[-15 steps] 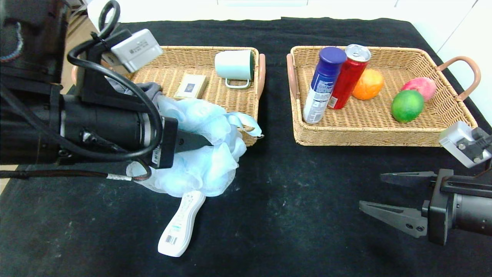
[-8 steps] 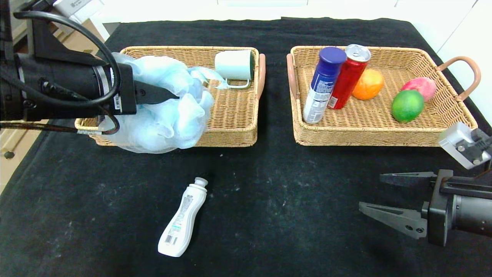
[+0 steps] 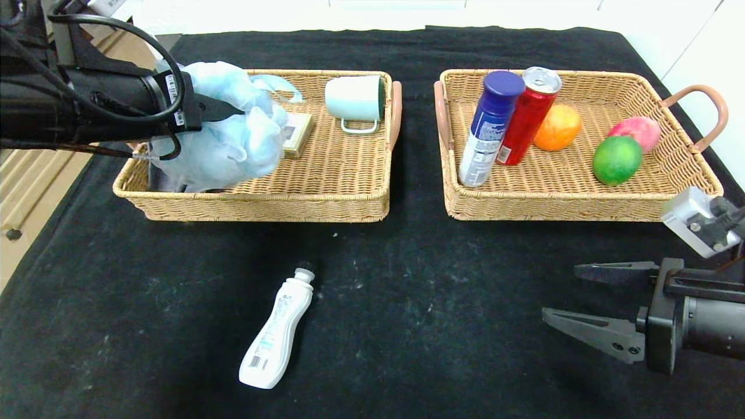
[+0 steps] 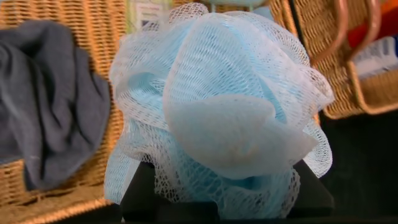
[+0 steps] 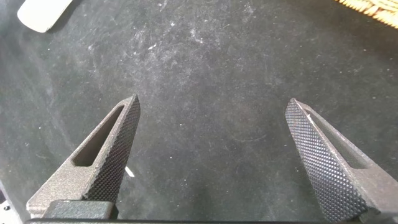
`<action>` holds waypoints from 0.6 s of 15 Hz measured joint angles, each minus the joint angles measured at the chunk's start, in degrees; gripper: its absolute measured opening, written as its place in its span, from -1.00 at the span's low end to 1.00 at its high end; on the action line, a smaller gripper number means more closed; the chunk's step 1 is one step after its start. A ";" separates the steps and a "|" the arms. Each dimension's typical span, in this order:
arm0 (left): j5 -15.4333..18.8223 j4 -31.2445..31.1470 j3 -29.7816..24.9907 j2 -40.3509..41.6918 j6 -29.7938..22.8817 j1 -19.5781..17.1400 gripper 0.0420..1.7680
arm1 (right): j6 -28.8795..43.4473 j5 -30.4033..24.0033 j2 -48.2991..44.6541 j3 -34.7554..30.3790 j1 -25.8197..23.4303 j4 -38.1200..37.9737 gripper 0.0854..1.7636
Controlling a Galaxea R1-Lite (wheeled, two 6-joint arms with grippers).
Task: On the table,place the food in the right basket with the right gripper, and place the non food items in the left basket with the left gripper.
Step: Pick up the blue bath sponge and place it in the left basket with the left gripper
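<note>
Head view: left basket [image 3: 326,201] holds card box [image 3: 295,134], mug [image 3: 355,98]; left pincer [image 3: 233,110] clamped on blue pouf [image 3: 233,145] above it. Right basket [image 3: 570,201]: canister [image 3: 489,128], red can [image 3: 529,116], lime [image 3: 617,159], orange [image 3: 557,127], pink fruit [image 3: 639,129]. White bottle [image 3: 278,330] on black tabletop [image 3: 436,302].

Left wrist view: pouf [image 4: 230,112] over grey cloth [image 4: 50,106].

Right wrist view: right pincer [image 5: 217,155] spread apart.

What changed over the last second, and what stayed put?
The left pincer, shut on the bath pouf, carried it from above the table's front up and back over the left basket. Unmoved: white bottle on the table, the food in the right basket, and the open right pincer.
</note>
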State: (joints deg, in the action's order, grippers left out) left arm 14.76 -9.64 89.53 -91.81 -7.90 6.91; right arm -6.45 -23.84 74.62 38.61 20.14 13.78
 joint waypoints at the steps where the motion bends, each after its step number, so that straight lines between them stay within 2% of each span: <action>1: -0.10 0.57 1.45 -1.41 -0.06 -0.96 -0.29 | 0.01 0.00 0.02 0.00 0.01 0.02 0.94; 4: -0.40 2.18 5.36 -5.41 -0.22 -3.19 -0.29 | 0.00 0.01 0.13 -0.11 0.09 0.00 0.94; 9: -0.66 4.69 9.12 -9.57 -0.17 -3.86 -0.29 | -0.07 0.01 0.18 0.09 -0.09 0.02 0.94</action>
State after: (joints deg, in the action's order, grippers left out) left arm 14.10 -4.95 98.65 -101.38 -8.07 3.05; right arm -6.52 -23.83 74.80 38.69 20.05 13.80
